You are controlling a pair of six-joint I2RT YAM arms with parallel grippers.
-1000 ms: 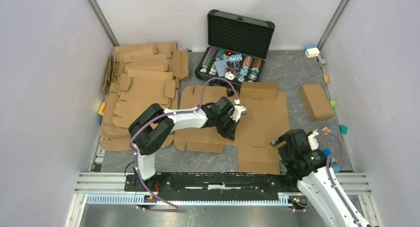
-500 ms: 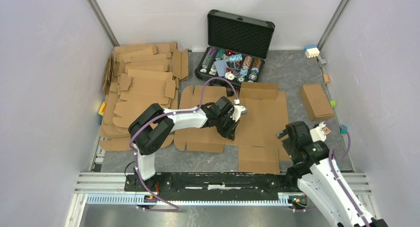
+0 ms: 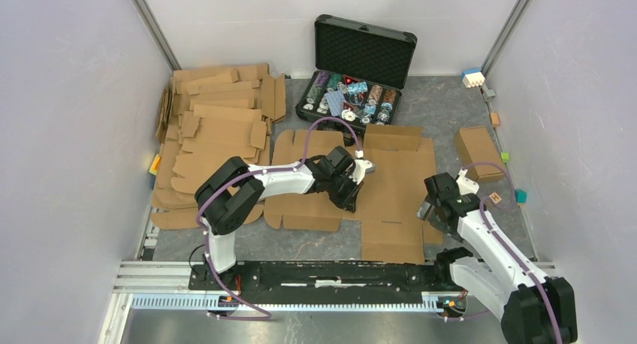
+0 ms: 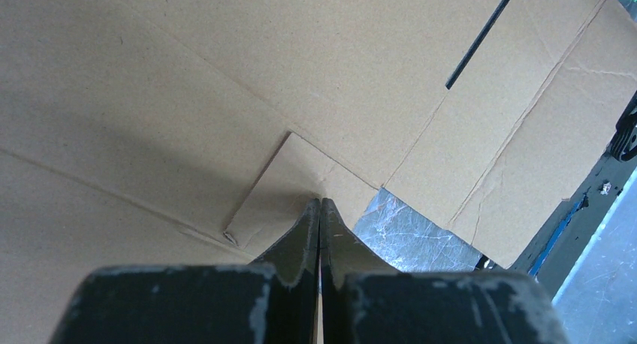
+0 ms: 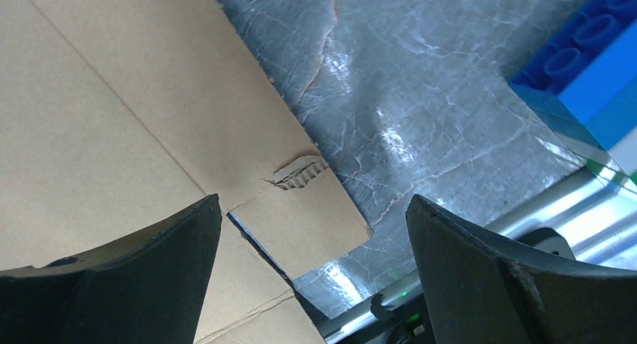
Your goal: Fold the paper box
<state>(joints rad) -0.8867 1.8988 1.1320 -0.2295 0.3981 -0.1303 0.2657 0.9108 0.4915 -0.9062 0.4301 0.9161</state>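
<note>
Here, the paper box lies as a flat, unfolded die-cut sheet in the middle of the worktop. Its far flap is just in front of the open black case.

The left gripper rests on the sheet's central panel, unchanged from a second ago. In the left wrist view its jaws are pressed fully together with nothing seen between them, and their tips meet the cardboard beside a small creased tab.

The right gripper is the part that has moved. A second ago it hung by the sheet's near right corner, close to the rail. It now stands farther from the rail, over the sheet's right edge. Its jaws are spread as wide as they go and hold nothing. The right wrist view shows them straddling the cardboard's torn edge and bare worktop, with a blue toy brick nearby.

A stack of flat cardboard blanks lies at left and a smaller closed cardboard box at right.
</note>
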